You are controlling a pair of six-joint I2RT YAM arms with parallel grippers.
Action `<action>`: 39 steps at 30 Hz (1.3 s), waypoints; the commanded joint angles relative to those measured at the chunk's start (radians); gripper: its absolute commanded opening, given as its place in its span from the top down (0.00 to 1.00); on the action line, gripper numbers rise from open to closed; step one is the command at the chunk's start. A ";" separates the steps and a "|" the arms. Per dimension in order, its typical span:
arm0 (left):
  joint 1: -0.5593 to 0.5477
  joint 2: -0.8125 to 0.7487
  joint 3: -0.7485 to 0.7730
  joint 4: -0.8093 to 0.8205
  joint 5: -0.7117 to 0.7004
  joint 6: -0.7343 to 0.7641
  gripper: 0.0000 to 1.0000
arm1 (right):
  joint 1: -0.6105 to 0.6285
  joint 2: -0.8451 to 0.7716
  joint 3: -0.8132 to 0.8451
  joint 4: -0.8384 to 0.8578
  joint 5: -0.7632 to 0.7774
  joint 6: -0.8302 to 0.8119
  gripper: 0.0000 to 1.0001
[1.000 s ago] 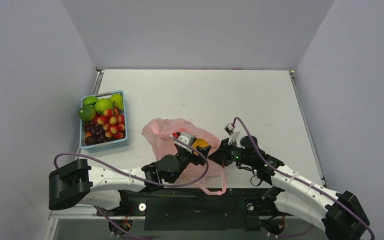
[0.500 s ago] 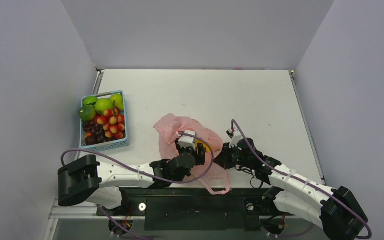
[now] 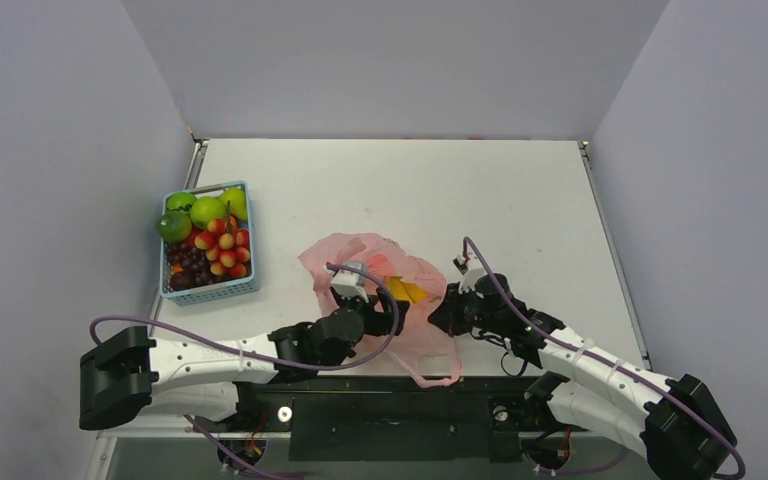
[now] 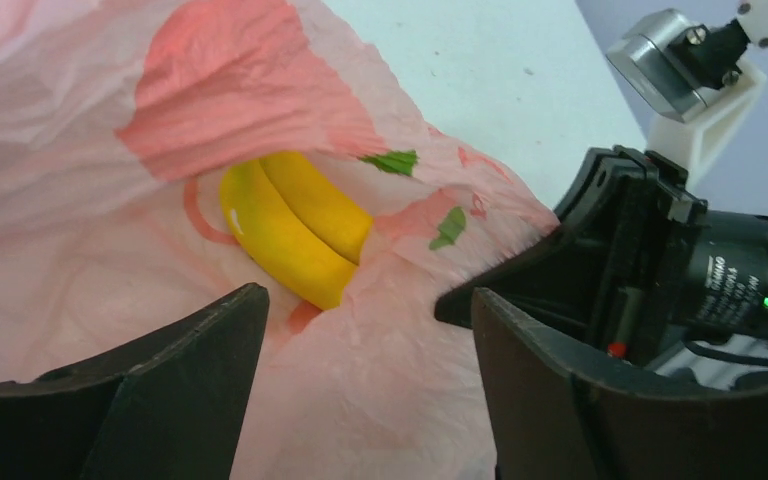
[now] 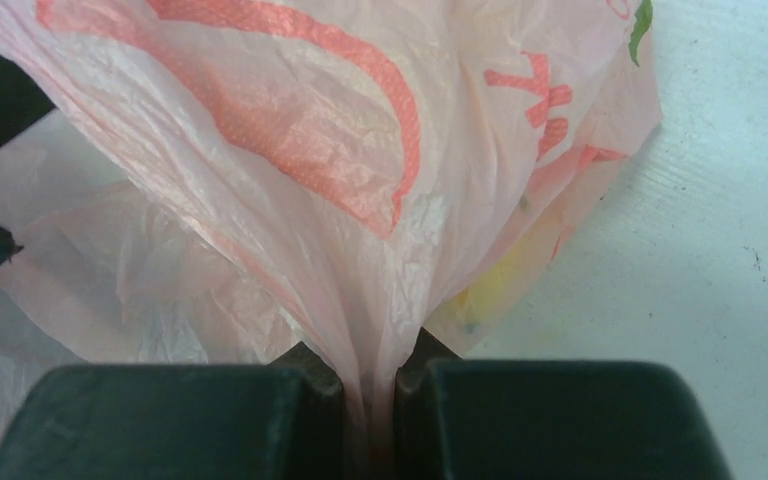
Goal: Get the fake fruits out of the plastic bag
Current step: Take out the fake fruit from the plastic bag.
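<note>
Top: pink plastic bag on bench near front edge, between both arms. Bananas show yellow at bag mouth. Blue basket with other fruit well apart, far left.
Left wrist: left gripper jaws wide, empty, hovering over bag; bananas inside, just ahead.
Right wrist: right gripper jaws narrow, pinching bag film.

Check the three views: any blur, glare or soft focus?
Top external: even light, sharp, no hard shadows on the table. Left wrist: bananas crisp, left fingers dark and soft. Right wrist: bag bright, creases sharp, right fingers dark; no glare.
</note>
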 commanded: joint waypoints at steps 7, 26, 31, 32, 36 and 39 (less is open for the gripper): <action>0.268 0.016 -0.062 0.096 0.338 -0.153 0.27 | 0.000 -0.008 0.046 0.038 0.026 -0.015 1.00; 0.226 0.503 0.255 0.342 -0.020 0.141 0.19 | -0.003 0.045 0.087 0.014 0.007 -0.063 1.00; 0.238 0.639 0.302 0.505 0.064 0.237 0.20 | -0.008 0.022 0.079 0.003 0.009 -0.063 1.00; 0.240 0.648 0.300 0.523 0.078 0.238 0.22 | -0.011 0.012 0.080 -0.007 0.011 -0.065 1.00; 0.252 0.691 0.288 0.554 0.110 0.214 0.27 | -0.019 -0.017 0.090 -0.045 0.021 -0.087 1.00; 0.257 0.718 0.272 0.666 0.171 0.254 0.35 | -0.024 -0.023 0.086 -0.043 0.019 -0.087 1.00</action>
